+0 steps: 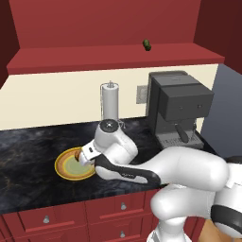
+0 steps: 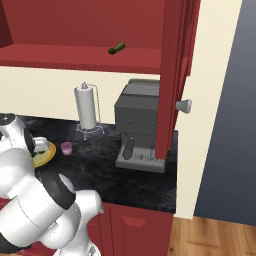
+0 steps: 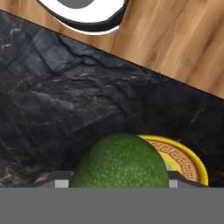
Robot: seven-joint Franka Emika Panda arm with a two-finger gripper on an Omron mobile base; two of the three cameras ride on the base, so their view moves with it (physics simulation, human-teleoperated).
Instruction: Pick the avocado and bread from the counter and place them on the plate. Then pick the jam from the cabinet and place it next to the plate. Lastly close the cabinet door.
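From the left base view I have the arm bent low over the counter (image 1: pixel 28 156), its hand reaching down at the plate (image 1: pixel 66 171), which sits toward the counter's front edge, left of the middle; the gripper (image 1: pixel 85 158) is at the plate's right rim, but the wrist hides the fingers, so from here I cannot tell how they stand; the paper-towel roll (image 1: pixel 110 101) stands at the back edge and the coffee machine (image 1: pixel 178 108) toward the right end; a small dark green item (image 1: pixel 147 45) lies on the open cabinet's shelf (image 1: pixel 113 59). From the right base view the plate's rim (image 2: pixel 50 152) peeks out beside my arm, and a small pink item stands on the counter just beside it; the cabinet door (image 2: pixel 172 75) stands open, edge-on. In the hand view the avocado (image 3: pixel 120 164) sits at the bottom, between the finger tips; they appear closed on its sides, though only slivers of them show; the plate's yellow rim (image 3: pixel 188 164) lies just beyond it. I judge the step is setting the avocado onto the plate; next I should bring it over the centre, lower and release; I cannot spot the bread.
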